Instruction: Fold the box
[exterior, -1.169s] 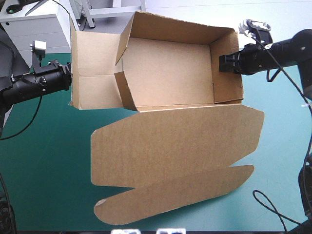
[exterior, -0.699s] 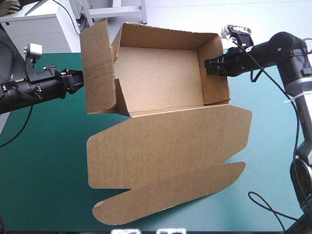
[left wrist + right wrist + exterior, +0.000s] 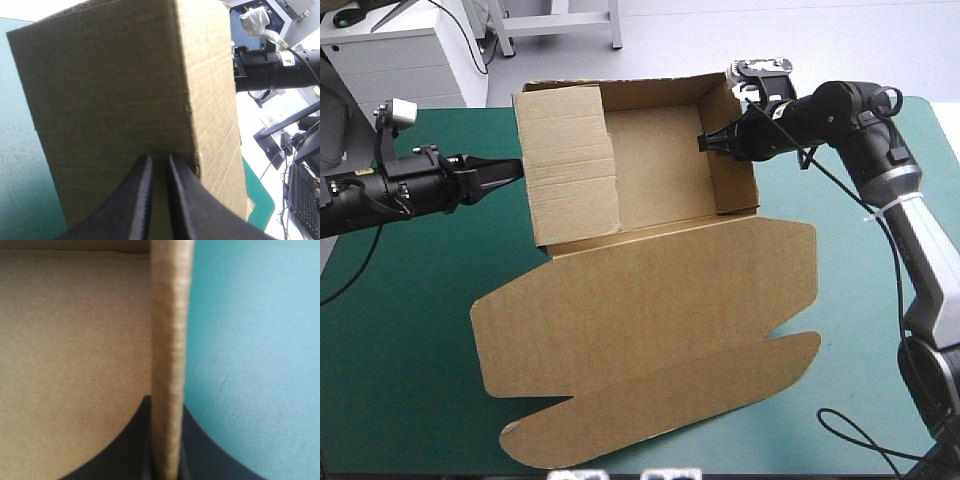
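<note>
Flap (image 3: 660, 405): nearest the robot, flat on the cover (image 3: 400, 330), not yet tucked.
Lid (image 3: 650, 295): flat and open, joined to the tray's near side.
Box (image 3: 665, 170): mid-table toward the far edge, an open tray with its walls partly raised.
Left wall (image 3: 570, 165): a broad panel up and leaning in over the tray, not yet tucked down.
Left gripper (image 3: 515, 166): fingers all but together, tips against this wall's outer face; no board shows between them.
Right wall (image 3: 735, 165): upright.
Right gripper (image 3: 705, 142): pinching the right wall's top edge.
Back wall (image 3: 655, 92): standing.
Progress: I judge it about halfway, with the left wall's tuck remaining.
</note>
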Tool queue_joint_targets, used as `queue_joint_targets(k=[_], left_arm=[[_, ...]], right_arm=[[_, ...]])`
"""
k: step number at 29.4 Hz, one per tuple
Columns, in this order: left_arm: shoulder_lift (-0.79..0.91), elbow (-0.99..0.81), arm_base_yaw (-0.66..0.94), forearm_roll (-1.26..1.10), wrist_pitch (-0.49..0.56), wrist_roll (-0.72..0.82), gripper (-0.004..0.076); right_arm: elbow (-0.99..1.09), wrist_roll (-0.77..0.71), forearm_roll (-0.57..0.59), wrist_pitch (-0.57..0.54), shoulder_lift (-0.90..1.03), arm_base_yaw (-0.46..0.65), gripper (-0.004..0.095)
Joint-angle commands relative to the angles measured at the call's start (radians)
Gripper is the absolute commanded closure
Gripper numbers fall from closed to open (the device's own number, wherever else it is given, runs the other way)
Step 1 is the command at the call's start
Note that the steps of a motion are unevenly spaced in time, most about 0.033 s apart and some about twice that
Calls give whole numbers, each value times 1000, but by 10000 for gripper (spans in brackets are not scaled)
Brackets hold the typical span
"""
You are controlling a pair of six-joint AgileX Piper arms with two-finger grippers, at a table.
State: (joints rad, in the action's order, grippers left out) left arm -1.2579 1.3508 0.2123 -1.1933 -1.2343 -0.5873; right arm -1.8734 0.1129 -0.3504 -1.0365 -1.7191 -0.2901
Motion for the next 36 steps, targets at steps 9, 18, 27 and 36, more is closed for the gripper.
queue_joint_targets(k=[9, 18, 27, 36], left_arm=[[29, 28, -17, -27, -54, 7, 279], [29, 28, -70, 51, -18, 7, 279], [29, 28, -91, 238, 51, 154, 302], [29, 28, -242, 620, 198, 419, 302]], right_arm=[[-27, -56, 3, 117, 48, -18, 916], [-27, -63, 40, 127, 38, -51, 909], [-27, -132, 185, 160, 38, -157, 907], [-29, -169, 212, 170, 7, -221, 907]])
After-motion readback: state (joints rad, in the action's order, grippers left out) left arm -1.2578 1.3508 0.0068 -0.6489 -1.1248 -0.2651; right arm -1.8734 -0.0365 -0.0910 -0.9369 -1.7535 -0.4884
